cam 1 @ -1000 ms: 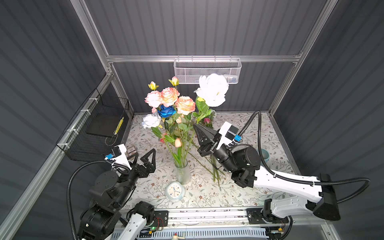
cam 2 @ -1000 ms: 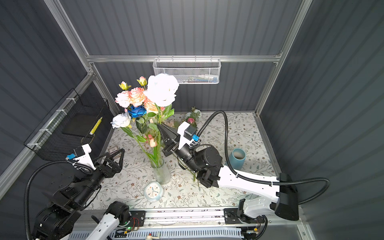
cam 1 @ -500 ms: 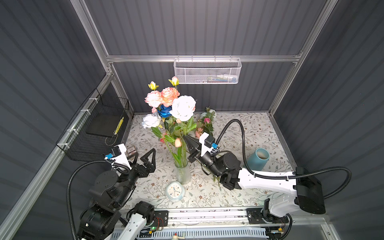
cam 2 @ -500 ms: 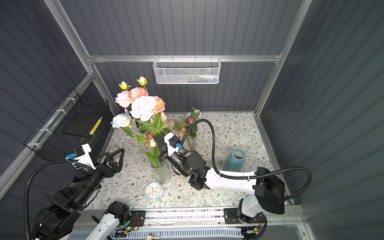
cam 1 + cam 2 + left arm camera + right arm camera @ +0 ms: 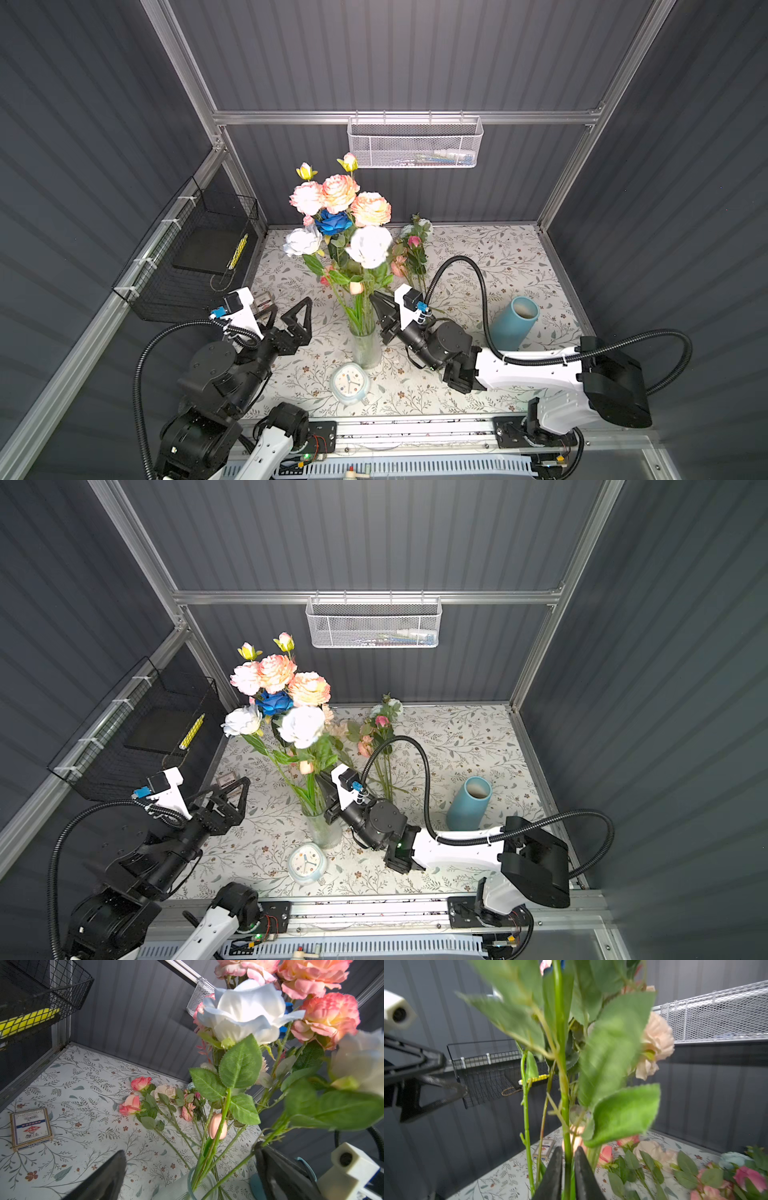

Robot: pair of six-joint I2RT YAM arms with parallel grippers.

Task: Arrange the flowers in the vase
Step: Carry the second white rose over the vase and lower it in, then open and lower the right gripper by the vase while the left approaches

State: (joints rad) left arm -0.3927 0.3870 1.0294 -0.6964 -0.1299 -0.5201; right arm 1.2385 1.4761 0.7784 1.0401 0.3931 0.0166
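Observation:
A clear glass vase (image 5: 365, 349) (image 5: 326, 829) (image 5: 202, 1186) stands at the table's middle front and holds several flowers (image 5: 338, 199) (image 5: 276, 673): coral, pink, white and one deep blue. A white flower (image 5: 369, 246) (image 5: 301, 726) has its stem in the vase, its head blurred. My right gripper (image 5: 374, 299) (image 5: 322, 779) (image 5: 568, 1150) sits just above the rim. Its jaws stand slightly apart on either side of that stem. My left gripper (image 5: 286, 309) (image 5: 224, 787) (image 5: 190, 1151) hangs wide open left of the vase, holding nothing. More flowers (image 5: 411, 253) (image 5: 380, 737) (image 5: 145, 1101) lie on the table behind.
A teal tube-shaped vessel (image 5: 513, 324) (image 5: 469, 804) stands at the right. A small clock (image 5: 350, 383) (image 5: 306, 863) lies in front of the vase. A card box (image 5: 31, 1128) lies at the left. A black wire basket (image 5: 195, 257) hangs on the left wall, a white mesh basket (image 5: 413, 143) at the back.
My right arm brought the white flower down from high at the back and set its stem into the vase. Its jaws have since parted a little. The left arm has not moved.

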